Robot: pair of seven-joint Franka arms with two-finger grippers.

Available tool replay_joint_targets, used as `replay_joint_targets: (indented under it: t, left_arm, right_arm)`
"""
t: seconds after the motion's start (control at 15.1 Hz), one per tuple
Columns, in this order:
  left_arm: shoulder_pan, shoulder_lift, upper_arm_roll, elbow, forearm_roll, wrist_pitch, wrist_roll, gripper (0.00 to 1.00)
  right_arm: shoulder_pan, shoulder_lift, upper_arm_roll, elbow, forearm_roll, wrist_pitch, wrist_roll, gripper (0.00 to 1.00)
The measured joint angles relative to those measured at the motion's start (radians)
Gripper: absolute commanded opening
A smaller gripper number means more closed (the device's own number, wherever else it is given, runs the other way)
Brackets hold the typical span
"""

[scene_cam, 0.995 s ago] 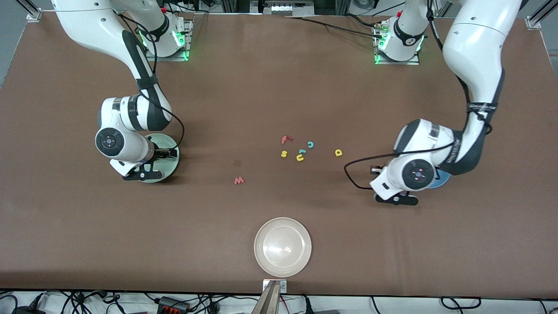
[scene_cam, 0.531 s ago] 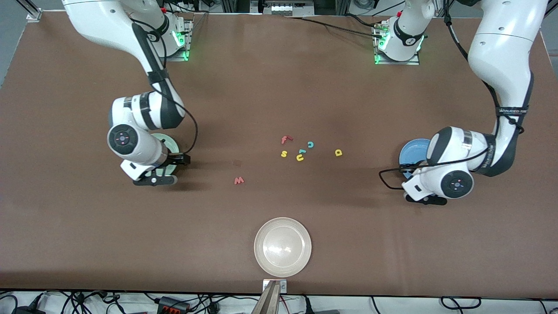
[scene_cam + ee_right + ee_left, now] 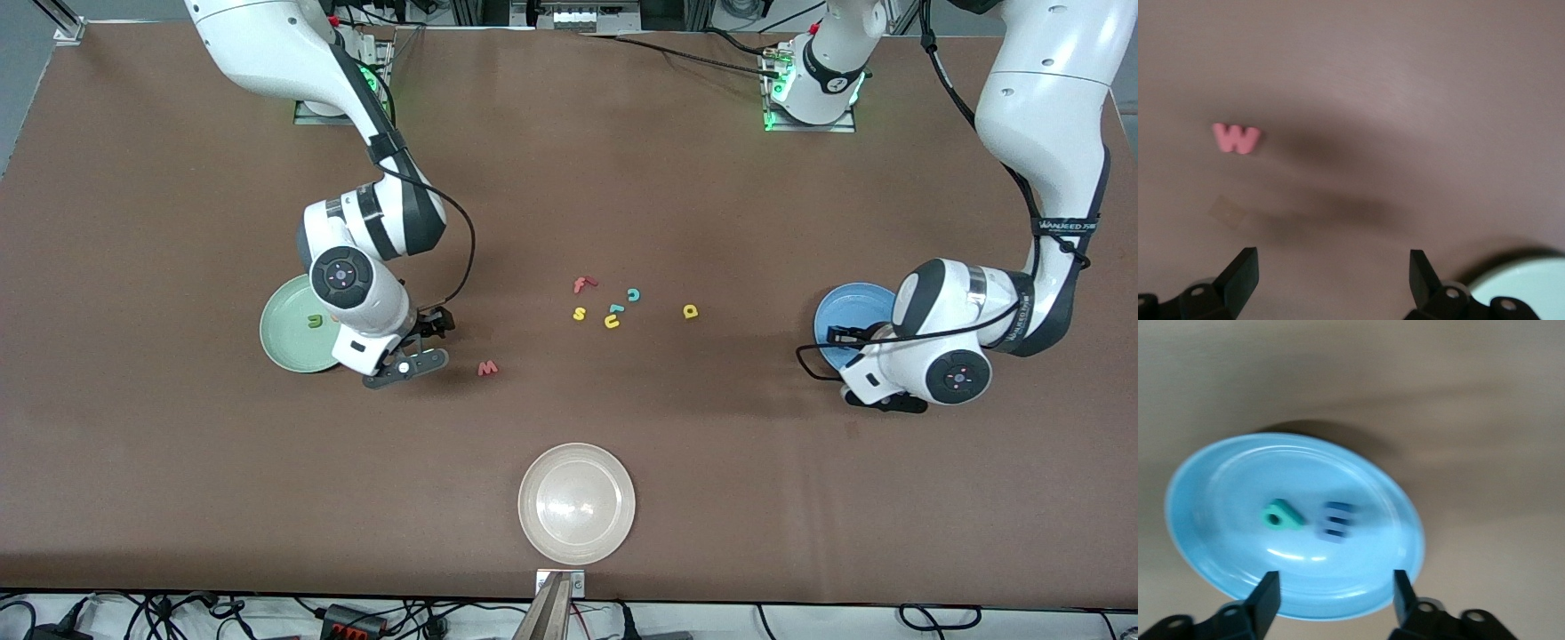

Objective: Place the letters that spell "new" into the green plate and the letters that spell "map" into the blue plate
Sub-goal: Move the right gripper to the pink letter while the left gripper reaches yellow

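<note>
From the front, my right gripper (image 3: 427, 342) hangs over bare table between the green plate (image 3: 284, 342), which holds the dark green n (image 3: 315, 320), and the pink w (image 3: 487, 367). My left gripper (image 3: 845, 336) hovers over the blue plate (image 3: 840, 311). The left wrist view shows its jaws spread above the teal p (image 3: 1280, 516) and blue m (image 3: 1337, 521). The right wrist view shows my jaws wide apart, empty.

arms: white shells | joints: black | cables: black | fingers (image 3: 1266, 597): black
</note>
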State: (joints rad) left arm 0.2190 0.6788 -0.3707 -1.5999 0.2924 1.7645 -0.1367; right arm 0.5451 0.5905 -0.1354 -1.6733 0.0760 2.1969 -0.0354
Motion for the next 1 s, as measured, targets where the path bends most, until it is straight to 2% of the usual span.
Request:
replay_joint_targets:
  t: [0.2, 0.46, 0.8, 1.0]
  left_arm:
    - [-0.004, -0.007, -0.102, 0.000, -0.020, -0.009, -0.075, 1.00]
    - [-0.031, -0.007, -0.217, -0.030, -0.063, 0.032, -0.315, 1.00]
    - [-0.069, -0.001, -0.255, -0.213, -0.063, 0.353, -0.519, 0.99]
    - [-0.112, 0.009, -0.255, -0.275, -0.063, 0.456, -0.599, 0.82]
  right_arm:
    - [0.001, 0.012, 0.028, 0.015, -0.001, -0.006, -0.152, 1.00]
    - [0.002, 0.033, 0.037, 0.030, 0.000, -0.006, -0.444, 1.00]
    - [0.007, 0.048, 0.041, 0.039, 0.000, -0.005, -0.730, 1.00]
    - [0.017, 0.080, 0.045, 0.075, 0.000, -0.002, -0.913, 1.00]
